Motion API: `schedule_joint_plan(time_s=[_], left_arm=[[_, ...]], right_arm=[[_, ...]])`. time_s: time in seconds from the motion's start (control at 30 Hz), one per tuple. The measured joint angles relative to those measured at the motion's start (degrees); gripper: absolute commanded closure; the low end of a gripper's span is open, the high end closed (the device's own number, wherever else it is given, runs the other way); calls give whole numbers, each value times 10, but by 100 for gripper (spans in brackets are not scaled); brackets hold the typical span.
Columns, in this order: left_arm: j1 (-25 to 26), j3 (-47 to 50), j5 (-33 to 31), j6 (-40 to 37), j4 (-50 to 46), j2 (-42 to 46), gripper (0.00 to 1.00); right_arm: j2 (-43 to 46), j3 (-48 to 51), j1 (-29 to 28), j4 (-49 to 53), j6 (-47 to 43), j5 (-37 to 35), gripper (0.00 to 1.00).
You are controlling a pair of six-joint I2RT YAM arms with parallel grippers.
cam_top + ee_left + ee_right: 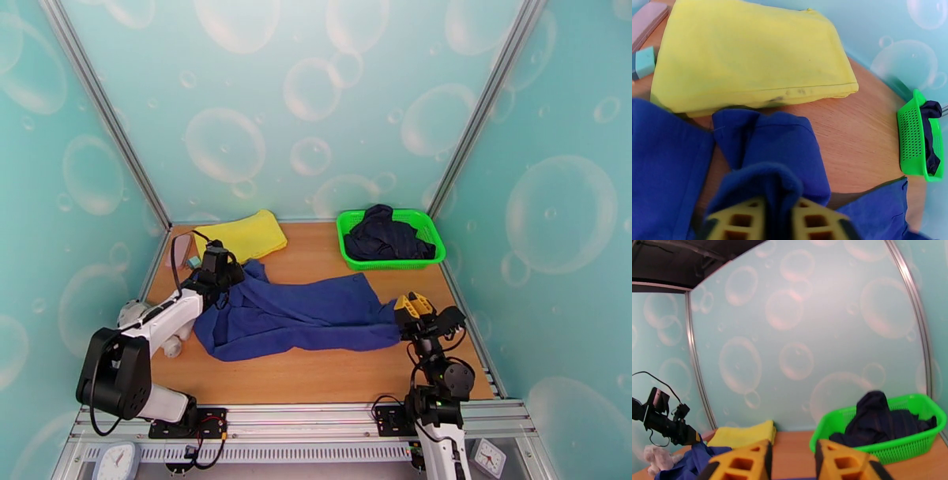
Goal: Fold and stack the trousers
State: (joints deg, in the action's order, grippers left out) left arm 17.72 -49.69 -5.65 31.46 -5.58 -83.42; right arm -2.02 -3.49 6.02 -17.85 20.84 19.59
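The royal-blue trousers (308, 316) lie crumpled across the middle of the table, legs running left to right. My left gripper (231, 278) sits at their upper-left corner. In the left wrist view its yellow fingers (746, 217) are shut on a raised fold of the trousers (782, 158). My right gripper (412, 306) hovers at the right end of the trousers, by the hem. In the right wrist view the right gripper (792, 449) is open, with a gap between its yellow fingers and no cloth in it. A bit of the trousers (691, 461) shows at lower left there.
A folded yellow cloth (241, 235) lies at the back left, just beyond the left gripper. A green basket (342, 230) at the back right holds a dark navy garment (387, 235). Small teal and pink blocks (192, 259) sit by the left wall.
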Motion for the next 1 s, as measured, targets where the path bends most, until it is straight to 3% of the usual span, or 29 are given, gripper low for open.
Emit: schedule_joint_plan(time_s=[0.1,0.23,0.33,0.43,0.57,0.8,1.0], left_arm=[[32,26,-24,-19,10,34,35],[137,30,-77,-65,27,64,30],[216,24,-105,-94,28,63,29],[248,18,-90,-114,27,47,29],[270,17,-20,-152,31,3,29],[371,46,45,-235,52,-14,26],[409,61,46,-302,83,-42,24]], right_arm=[[0,-75,-5,104,-14,-25,47],[-4,-194,-7,202,-10,-91,42],[-62,-266,-7,257,-10,-106,42],[-198,-311,-7,295,-10,-80,44],[-388,-301,-25,323,-10,-39,46],[-593,-296,-172,333,8,-58,46],[-762,-327,-252,286,31,-82,46]])
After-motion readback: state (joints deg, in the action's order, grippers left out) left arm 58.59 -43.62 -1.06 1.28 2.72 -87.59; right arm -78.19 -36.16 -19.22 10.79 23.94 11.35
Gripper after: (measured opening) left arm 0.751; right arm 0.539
